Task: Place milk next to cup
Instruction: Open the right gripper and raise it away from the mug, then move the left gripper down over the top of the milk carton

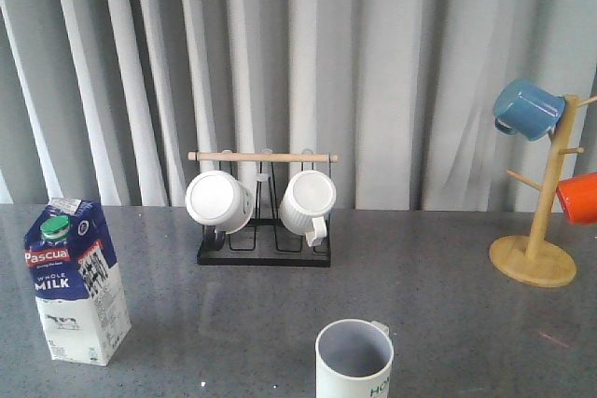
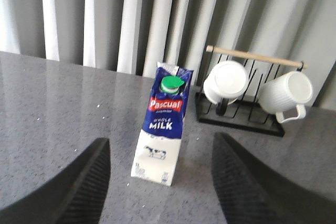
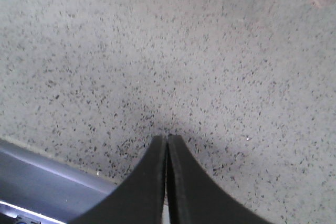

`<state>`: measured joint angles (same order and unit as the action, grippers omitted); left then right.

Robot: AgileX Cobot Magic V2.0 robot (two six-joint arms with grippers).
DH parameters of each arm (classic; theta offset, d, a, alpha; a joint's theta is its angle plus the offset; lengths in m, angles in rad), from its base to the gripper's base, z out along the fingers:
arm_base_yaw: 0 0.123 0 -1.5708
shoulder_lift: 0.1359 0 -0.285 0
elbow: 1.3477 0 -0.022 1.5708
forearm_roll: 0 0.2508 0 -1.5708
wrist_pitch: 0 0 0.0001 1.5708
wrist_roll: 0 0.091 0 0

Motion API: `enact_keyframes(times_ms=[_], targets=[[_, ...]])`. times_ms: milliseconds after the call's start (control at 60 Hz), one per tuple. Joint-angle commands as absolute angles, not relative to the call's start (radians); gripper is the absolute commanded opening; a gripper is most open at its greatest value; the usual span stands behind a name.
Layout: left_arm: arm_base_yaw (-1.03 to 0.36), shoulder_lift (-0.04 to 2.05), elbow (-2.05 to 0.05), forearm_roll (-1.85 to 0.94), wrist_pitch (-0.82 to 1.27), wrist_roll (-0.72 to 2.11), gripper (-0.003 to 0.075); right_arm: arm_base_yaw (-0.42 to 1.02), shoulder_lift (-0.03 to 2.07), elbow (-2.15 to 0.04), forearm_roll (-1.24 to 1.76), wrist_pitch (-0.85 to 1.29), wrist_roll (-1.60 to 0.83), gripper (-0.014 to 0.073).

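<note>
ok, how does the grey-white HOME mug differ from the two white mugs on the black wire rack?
The HOME mug stands upright on the table, mouth up; the two white rack mugs hang tipped sideways on the black wire rack. It sits near the front edge; they sit further back. All are pale.

The milk (image 1: 76, 281) stands upright on the tabletop (image 1: 233, 314) off to my left, a tall blue-and-white gable-top carton with a green cap and red Pascual band. The cup (image 1: 354, 361), pale and grey inside, sits upright near the front edge, well apart from it.
</note>
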<state>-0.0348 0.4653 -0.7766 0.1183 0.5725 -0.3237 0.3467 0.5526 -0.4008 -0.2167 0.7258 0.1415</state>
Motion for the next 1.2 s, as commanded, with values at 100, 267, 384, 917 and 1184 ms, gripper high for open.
enact_keyframes(times_ms=[100,267,384,917,1184], targets=[[-0.034,0.535,-0.934,0.025,0.562,-0.299,0.0412,0.345,0.550,-0.427,-0.241,0.665,0.155,-0.0008],[-0.034,0.694,-1.156,-0.040,0.752,-0.114,0.0435,0.345,0.550,-0.427,-0.241,0.662,0.158,-0.0008],[-0.034,0.842,-1.346,-0.085,0.909,-0.010,0.0504,0.345,0.550,-0.427,-0.241,0.656,0.159,-0.0008],[-0.034,1.131,-1.579,-0.123,0.915,0.021,0.0503,0.345,0.521,-0.427,-0.236,0.651,0.163,-0.0008],[-0.034,1.187,-1.659,-0.182,0.978,0.087,0.0507,0.345,0.477,-0.427,-0.246,0.652,0.163,-0.0008]])
